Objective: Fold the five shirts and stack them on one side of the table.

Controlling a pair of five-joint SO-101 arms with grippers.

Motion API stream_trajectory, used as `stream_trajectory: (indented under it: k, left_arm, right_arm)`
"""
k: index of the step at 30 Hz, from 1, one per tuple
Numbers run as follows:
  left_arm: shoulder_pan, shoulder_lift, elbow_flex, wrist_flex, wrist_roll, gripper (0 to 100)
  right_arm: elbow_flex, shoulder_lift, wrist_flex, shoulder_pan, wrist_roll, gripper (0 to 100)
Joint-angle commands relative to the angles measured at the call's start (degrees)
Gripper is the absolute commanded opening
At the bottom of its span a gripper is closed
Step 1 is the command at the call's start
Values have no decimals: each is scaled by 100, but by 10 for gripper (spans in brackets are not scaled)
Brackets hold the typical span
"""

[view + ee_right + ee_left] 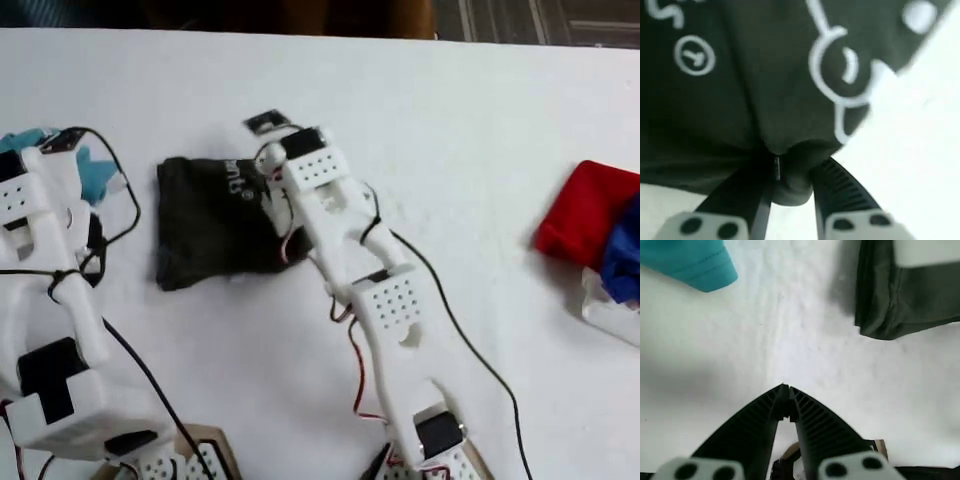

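Our left tool [786, 390] is pinched closed over bare white tabletop [790, 340], with a smooth teal shirt [695, 262] ahead to one side. Ahead on the other side lies the folded black shirt [205, 220], soft, roughly rectangular, white-printed. Our right tool [800, 169] grips a bunched fold at its edge. Well beyond that tool, across open tabletop, a red shirt [590, 210] and a blue shirt [625, 250] sit near the edge.

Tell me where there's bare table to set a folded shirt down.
Widest bare patch of table: between the right arm and the red shirt. Also bare along the far edge beyond the black shirt. Crowded around the left arm and teal shirt.
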Motion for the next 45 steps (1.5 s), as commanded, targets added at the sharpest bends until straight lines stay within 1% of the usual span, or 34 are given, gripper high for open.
stream_trajectory:
  k: [1, 3, 6, 10, 19, 25, 29, 38, 45]
  left_arm:
    - [-44, -273, -57, 26, -26, 25]
    - [-44, -273, -57, 26, -35, 25]
    - [-44, -273, -57, 26, -35, 25]
    - [-44, -273, -57, 26, -35, 25]
    - [-35, -273, -57, 70, -35, 25]
    - [-35, -273, -57, 70, -44, 25]
    - [-35, -273, -57, 62, -44, 25]
    - [-18, -273, -57, 62, -44, 25]
    - [-9, -273, -57, 62, -44, 25]
  right_arm:
    - [-862, -127, 198, 822, 0, 19]
    - [-1319, -119, 391, 1200, 26, 19]
    - [-1855, -110, 637, 1701, 466, 19]
    - [-2207, -215, 673, 2369, 888, 19]
    - [-2171, -1226, 681, 3609, 1670, 19]
    - [-2171, -1938, 681, 4242, 2400, 19]
    - [-2171, -2352, 681, 4725, 2716, 19]
    - [-2180, -2536, 681, 6053, 3323, 19]
    - [-2180, -2536, 673, 6853, 3578, 19]
